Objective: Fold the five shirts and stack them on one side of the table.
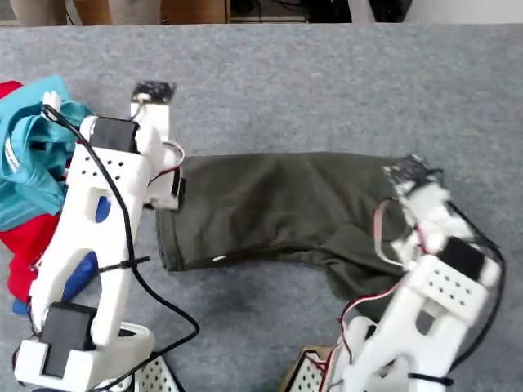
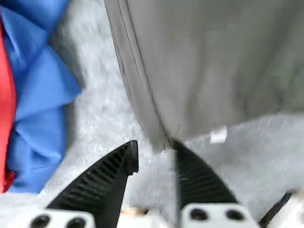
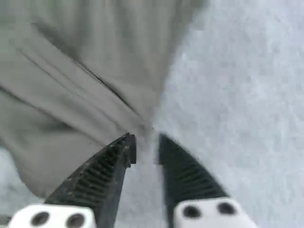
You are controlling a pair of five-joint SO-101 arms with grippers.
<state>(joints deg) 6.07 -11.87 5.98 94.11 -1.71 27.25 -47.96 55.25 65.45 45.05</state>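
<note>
An olive-green shirt (image 1: 270,208) lies folded lengthwise across the middle of the grey table (image 1: 327,82). My left gripper (image 1: 170,194) stands over the shirt's left end. In its wrist view the left gripper (image 2: 154,152) is open, and the shirt's corner (image 2: 161,137) with a small white tag (image 2: 218,135) reaches just between its fingertips. My right gripper (image 1: 404,175) is over the shirt's right end, where the cloth bunches. The right wrist view shows the right gripper (image 3: 146,145) open by a narrow gap at a fold of the olive cloth (image 3: 85,76).
A heap of unfolded shirts lies at the table's left edge: teal (image 1: 33,155), red (image 1: 29,245) and blue (image 1: 78,273). The blue shirt (image 2: 38,95) and the red one (image 2: 5,109) lie close beside the left gripper. Bare carpet stretches behind the olive shirt.
</note>
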